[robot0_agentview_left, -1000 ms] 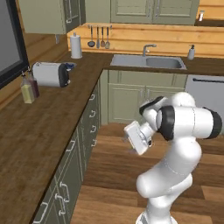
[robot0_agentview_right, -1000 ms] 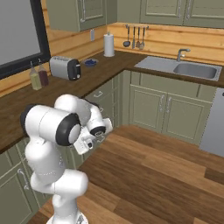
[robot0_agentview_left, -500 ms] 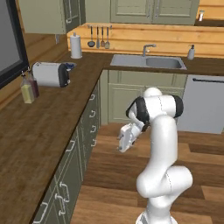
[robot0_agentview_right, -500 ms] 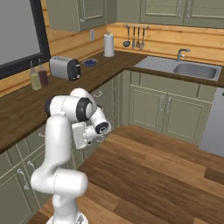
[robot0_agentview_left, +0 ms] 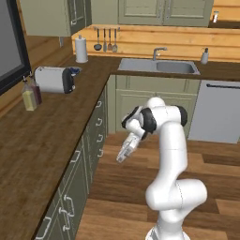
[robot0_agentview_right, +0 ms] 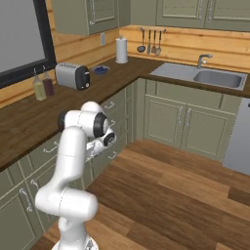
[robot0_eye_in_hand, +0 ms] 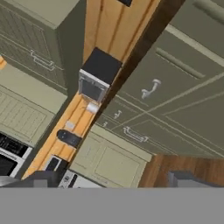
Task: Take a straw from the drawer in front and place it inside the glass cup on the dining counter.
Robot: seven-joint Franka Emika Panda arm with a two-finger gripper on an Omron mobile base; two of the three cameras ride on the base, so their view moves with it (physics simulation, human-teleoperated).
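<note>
Down low, the gripper (robot0_agentview_left: 123, 157) hangs with its fingers spread wide, holding nothing, beside the counter's (robot0_agentview_left: 42, 140) front edge; the hand view alone shows cabinet drawers (robot0_eye_in_hand: 131, 131) tilted sideways

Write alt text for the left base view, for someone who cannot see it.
A white robot arm stands on a wood floor, its open gripper angled down toward closed sage-green drawers under a dark wood counter. A toaster sits on it; a sink lies behind.

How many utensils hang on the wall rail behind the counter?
4: a ladle, then three more utensils side by side, between the paper towel roll and the sink faucet.
</note>
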